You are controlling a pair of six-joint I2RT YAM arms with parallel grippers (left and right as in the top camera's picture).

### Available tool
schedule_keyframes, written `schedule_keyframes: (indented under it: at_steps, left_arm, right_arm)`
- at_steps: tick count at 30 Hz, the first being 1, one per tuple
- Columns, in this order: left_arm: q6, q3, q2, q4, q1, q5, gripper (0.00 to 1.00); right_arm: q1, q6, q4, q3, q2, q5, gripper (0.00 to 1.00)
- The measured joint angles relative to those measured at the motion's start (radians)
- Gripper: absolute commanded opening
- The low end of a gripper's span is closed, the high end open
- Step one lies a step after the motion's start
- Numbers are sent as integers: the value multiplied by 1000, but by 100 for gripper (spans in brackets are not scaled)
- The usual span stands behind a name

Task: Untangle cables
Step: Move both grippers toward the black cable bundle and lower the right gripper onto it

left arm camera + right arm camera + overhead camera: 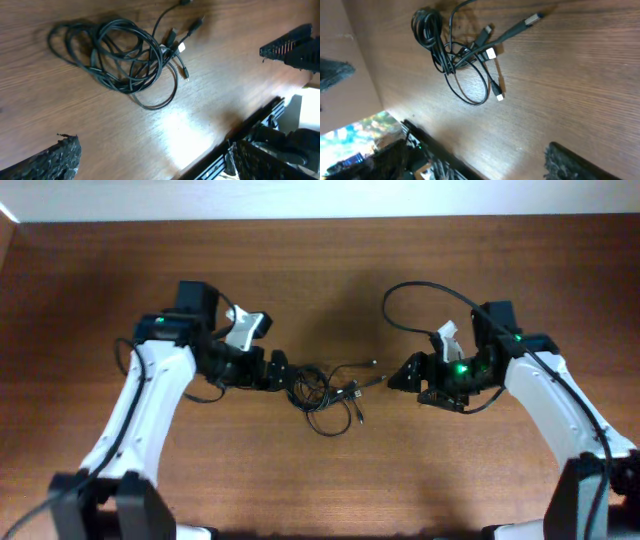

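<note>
The cables (325, 392) lie in a tangled bunch on the desk (320, 270), between the left fingers (55, 160) and right fingers (575, 162), both sets spread wide, holding nothing.

— What's in my way?
— Just the cables (325, 392), bunched on the tabletop (320, 270) between my left pincer (283, 370) and right pincer (400, 375); the left one is just beside them.
— Room to pass?
— I've bare wood on the far and near sides of the heap.
</note>
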Motion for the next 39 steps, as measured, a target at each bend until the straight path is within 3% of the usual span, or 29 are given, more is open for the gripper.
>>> schedule_keyframes:
  at_steps: [6,11,16,23,29,35,38,39]
  left_arm:
    - [-103,1,97,34,-16,-90,99]
    - [-170,1,132,93,-16,-156,99]
    - [-291,1,134,116,18,-273,99]
    - [-368,1,134,122,90,-328,99]
    - [-394,1,134,119,91,-359,99]
    - [-435,1,134,114,95,-402,99]
    - [-441,1,134,114,95,-407,99]
    - [-441,1,134,114,95,-407,99]
  right_arm:
    - [150,53,192,0,21,-10,75]
    - [285,212,369,2,22,136,70]
    - [399,356,427,2,23,333,70]
    - [467,414,521,3,129,423,70]
    - [467,420,635,3,225,346,69]
    - [467,454,647,3,286,304,56]
    - [467,470,675,5,297,277,36]
    - [467,476,680,5,300,272,35]
